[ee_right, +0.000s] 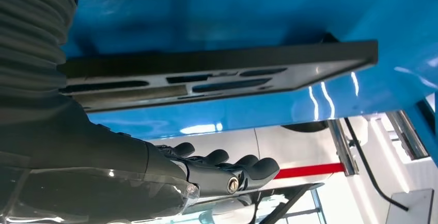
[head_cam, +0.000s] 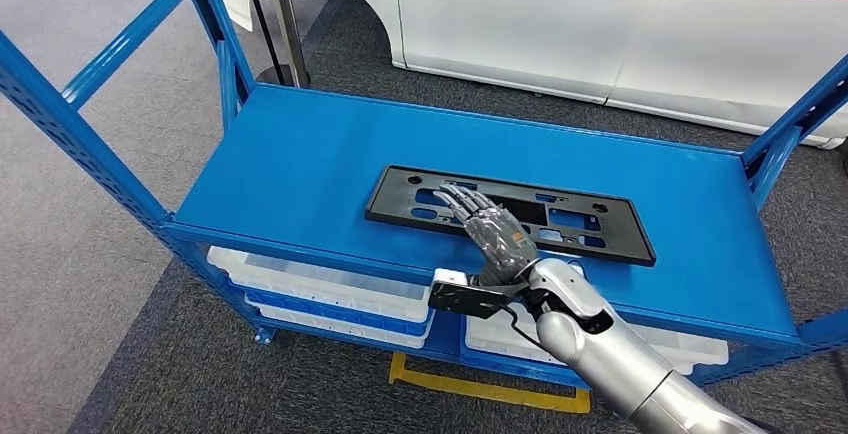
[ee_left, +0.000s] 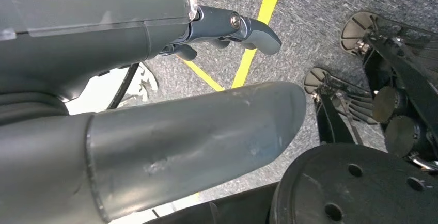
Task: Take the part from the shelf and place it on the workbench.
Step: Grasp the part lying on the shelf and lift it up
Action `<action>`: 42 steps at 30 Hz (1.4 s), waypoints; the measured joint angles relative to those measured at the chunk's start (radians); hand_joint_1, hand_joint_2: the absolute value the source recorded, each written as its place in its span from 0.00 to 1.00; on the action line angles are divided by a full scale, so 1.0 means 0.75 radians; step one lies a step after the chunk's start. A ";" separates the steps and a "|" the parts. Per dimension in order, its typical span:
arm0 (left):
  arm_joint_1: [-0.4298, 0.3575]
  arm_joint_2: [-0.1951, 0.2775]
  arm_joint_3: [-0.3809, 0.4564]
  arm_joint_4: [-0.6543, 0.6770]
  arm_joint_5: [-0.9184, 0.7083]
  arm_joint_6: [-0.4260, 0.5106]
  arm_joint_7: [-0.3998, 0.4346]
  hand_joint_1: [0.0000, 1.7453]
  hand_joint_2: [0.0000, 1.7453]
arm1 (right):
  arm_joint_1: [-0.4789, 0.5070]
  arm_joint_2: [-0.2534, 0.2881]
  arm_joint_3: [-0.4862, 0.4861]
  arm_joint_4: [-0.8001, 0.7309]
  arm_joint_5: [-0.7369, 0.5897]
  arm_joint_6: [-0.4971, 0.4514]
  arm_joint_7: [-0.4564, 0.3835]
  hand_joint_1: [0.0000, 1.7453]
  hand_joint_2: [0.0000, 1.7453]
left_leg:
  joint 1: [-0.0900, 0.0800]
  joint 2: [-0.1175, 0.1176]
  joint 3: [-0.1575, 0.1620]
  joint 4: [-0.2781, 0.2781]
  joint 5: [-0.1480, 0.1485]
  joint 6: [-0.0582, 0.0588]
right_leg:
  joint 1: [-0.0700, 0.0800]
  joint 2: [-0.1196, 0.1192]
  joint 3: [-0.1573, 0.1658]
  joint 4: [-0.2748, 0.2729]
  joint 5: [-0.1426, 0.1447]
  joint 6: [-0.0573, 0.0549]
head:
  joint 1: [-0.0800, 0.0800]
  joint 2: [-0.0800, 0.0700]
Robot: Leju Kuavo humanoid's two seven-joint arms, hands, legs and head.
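The part is a flat black rectangular frame with several cut-outs, lying on the top blue shelf board right of its middle. My right hand reaches in from the front edge and hovers over the frame's middle, fingers stretched out and holding nothing. The right wrist view shows the part flat on the shelf board, with a gap between it and my right hand. My left hand hangs down over the floor with nothing in it, thumb apart from the fingers.
Blue slanted uprights frame the shelf at both ends. White bins sit on the level below. A white car stands behind the shelf, and a metal pole at the back left. Yellow tape marks the grey carpet.
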 joint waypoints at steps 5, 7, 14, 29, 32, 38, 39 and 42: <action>-0.002 0.000 -0.010 0.000 0.009 0.006 0.004 0.00 0.00 | -0.024 0.049 0.033 0.074 0.012 0.000 0.003 0.00 1.00 | 0.000 0.000 0.000 0.000 0.000 0.000 | 0.000 0.000 0.000 0.000 0.000 0.000 | 0.000 0.000; -0.003 0.000 -0.010 0.000 0.012 0.008 0.006 0.00 0.00 | -0.032 0.064 0.044 0.096 0.015 0.000 0.005 0.00 1.00 | 0.000 0.000 0.000 0.000 0.000 0.000 | 0.000 0.000 0.000 0.000 0.000 0.000 | 0.000 0.000; -0.003 0.000 -0.011 0.000 0.015 0.008 0.008 0.00 0.00 | -0.050 0.089 0.070 0.138 0.020 0.000 0.007 0.00 1.00 | 0.000 0.000 0.000 0.000 0.000 0.000 | 0.000 0.000 0.000 0.000 0.000 0.000 | 0.000 0.000; -0.001 0.000 -0.045 0.000 0.041 -0.001 0.004 0.00 0.00 | -0.084 0.135 0.121 0.256 0.117 -0.135 0.043 0.00 1.00 | 0.000 0.000 0.000 0.000 0.000 0.000 | 0.000 0.000 0.000 0.001 0.000 0.000 | 0.000 0.000; -0.001 0.000 -0.054 0.000 0.051 -0.001 0.007 0.00 0.00 | -0.093 0.155 0.128 0.307 0.158 -0.198 0.063 0.00 1.00 | 0.000 0.000 0.000 0.000 0.000 0.000 | 0.000 0.000 0.000 0.001 0.000 0.000 | 0.000 0.000; 0.000 0.009 -0.078 0.000 0.069 -0.014 0.011 0.00 0.00 | -0.122 0.185 0.144 0.419 0.234 -0.293 0.112 0.00 1.00 | 0.000 0.000 0.000 0.000 0.000 0.000 | 0.000 0.000 0.000 0.001 0.000 0.000 | 0.000 0.000; 0.000 0.010 -0.081 0.000 0.072 -0.014 0.014 0.00 0.00 | -0.129 0.190 0.145 0.441 0.243 -0.302 0.121 0.00 1.00 | 0.000 0.000 0.000 0.000 0.000 0.000 | 0.000 0.000 0.000 0.001 0.000 0.000 | 0.000 0.000; 0.000 0.015 -0.090 0.000 0.079 -0.015 0.019 0.00 0.00 | -0.146 0.201 0.146 0.497 0.258 -0.327 0.137 0.00 1.00 | 0.000 0.000 0.001 0.000 0.000 0.000 | 0.000 0.000 0.000 0.001 0.000 0.000 | 0.000 0.000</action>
